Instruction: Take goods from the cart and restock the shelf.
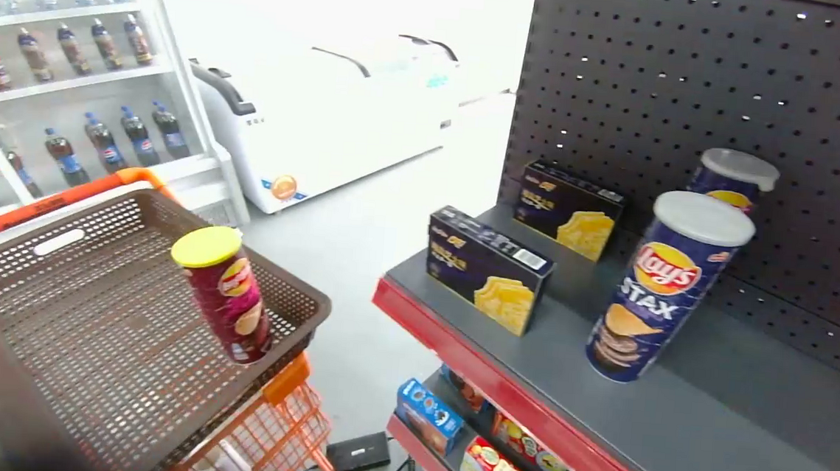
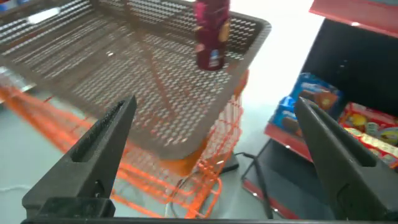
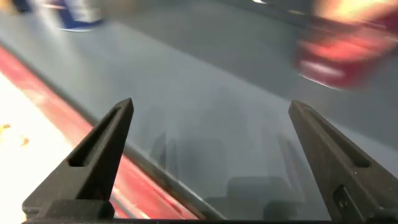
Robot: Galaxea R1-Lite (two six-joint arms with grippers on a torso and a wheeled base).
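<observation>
A maroon chip can (image 1: 227, 296) with a yellow lid stands upright near the right rim of the brown mesh basket (image 1: 75, 300) on the orange cart (image 1: 265, 439). In the left wrist view the same can (image 2: 211, 34) is beyond my left gripper (image 2: 214, 102), which is open, holds nothing, and hangs outside the basket (image 2: 124, 81) near its corner. My right gripper (image 3: 210, 104) is open and holds nothing, just above the grey shelf board (image 3: 205, 81) near its red front edge (image 3: 56, 87).
On the shelf (image 1: 672, 430) stand two dark boxes (image 1: 488, 270), (image 1: 568, 209) and two blue chip cans (image 1: 664, 289), (image 1: 731, 180) against a black pegboard. Lower shelves hold snack packs (image 1: 429, 417). A drinks fridge (image 1: 70, 56) and a white freezer (image 1: 325, 118) stand behind.
</observation>
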